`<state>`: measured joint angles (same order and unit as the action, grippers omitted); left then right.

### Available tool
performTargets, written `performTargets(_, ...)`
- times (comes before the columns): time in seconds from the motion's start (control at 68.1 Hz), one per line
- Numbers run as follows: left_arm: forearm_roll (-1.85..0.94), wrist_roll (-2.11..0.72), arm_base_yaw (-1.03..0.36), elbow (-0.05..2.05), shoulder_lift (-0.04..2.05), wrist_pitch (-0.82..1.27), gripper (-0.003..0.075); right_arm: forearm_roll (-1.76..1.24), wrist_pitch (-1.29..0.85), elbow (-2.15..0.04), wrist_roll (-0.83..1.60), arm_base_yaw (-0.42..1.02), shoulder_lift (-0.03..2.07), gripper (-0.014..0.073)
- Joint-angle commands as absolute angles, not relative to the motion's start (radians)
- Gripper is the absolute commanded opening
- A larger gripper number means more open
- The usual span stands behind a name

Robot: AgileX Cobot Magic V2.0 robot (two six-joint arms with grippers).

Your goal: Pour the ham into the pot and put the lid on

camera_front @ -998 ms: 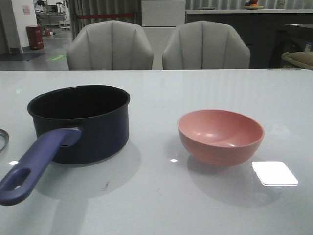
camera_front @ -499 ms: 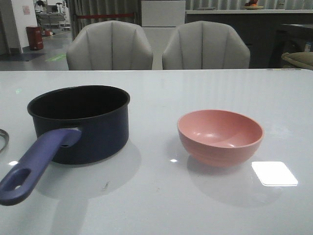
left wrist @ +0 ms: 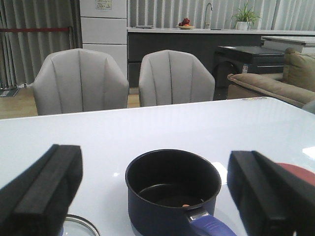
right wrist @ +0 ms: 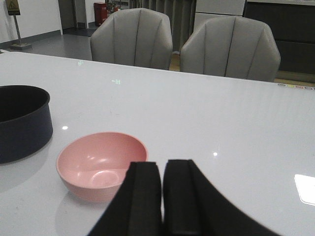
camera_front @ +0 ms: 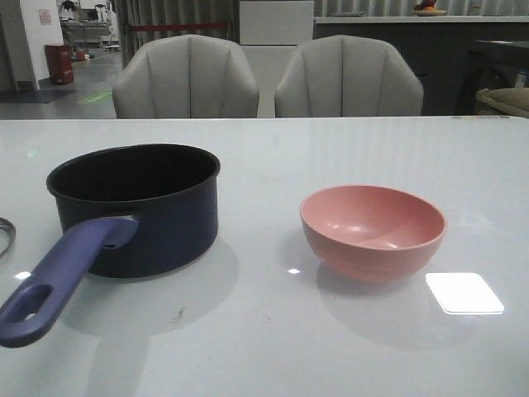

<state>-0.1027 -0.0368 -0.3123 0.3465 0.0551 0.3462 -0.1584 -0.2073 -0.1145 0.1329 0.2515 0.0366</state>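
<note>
Left wrist view shows ham [left wrist: 185, 205] in the pot [left wrist: 172, 189] and the lid [left wrist: 80, 224] just beside it, so the released left end effector [left wrist: 155, 187] should grip the lid centrally and keep it level; the right end effector [right wrist: 162, 169] is clenched, empty.

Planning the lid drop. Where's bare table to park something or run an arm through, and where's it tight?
Bare: the strip between the pot and the pink bowl, the whole far half of the table toward the chairs, and the area to the right of the bowl. Tight: the near-left corner, where the pot handle sticks out beside the lid rim at the edge.
</note>
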Motion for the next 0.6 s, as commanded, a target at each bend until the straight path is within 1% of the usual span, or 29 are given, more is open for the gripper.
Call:
performTargets(0.0, -0.116, -0.039, -0.319, 0.375, 0.069, 0.268, 0.0636, -0.157, -0.114, -0.143, 0.149, 0.246, 0.047, 0.0148)
performTargets(0.191, -0.076, -0.039, -0.319, 0.404, 0.088, 0.294, 0.0644, -0.157, -0.119, -0.143, 0.149, 0.246, 0.047, 0.0148)
performTargets(0.25, -0.080, -0.039, -0.319, 0.425, 0.107, 0.333, 0.0654, -0.157, -0.119, -0.143, 0.149, 0.246, 0.047, 0.0148)
performTargets(0.323, -0.080, -0.017, -0.319, 0.458, 0.148, 0.382, 0.0685, -0.157, -0.119, -0.143, 0.149, 0.246, 0.047, 0.0148)
performTargets(0.396, -0.067, 0.034, -0.319, 0.481, 0.189, 0.403, 0.0694, -0.157, -0.119, -0.143, 0.149, 0.246, 0.047, 0.0148)
performTargets(0.47, -0.019, 0.121, -0.315, 0.507, 0.233, 0.420, 0.0692, -0.157, -0.119, -0.143, 0.149, 0.246, 0.047, 0.0148)
performTargets(0.587, 0.131, 0.192, -0.306, 0.543, 0.331, 0.463, 0.0691, -0.157, -0.119, -0.143, 0.149, 0.246, 0.047, 0.0148)
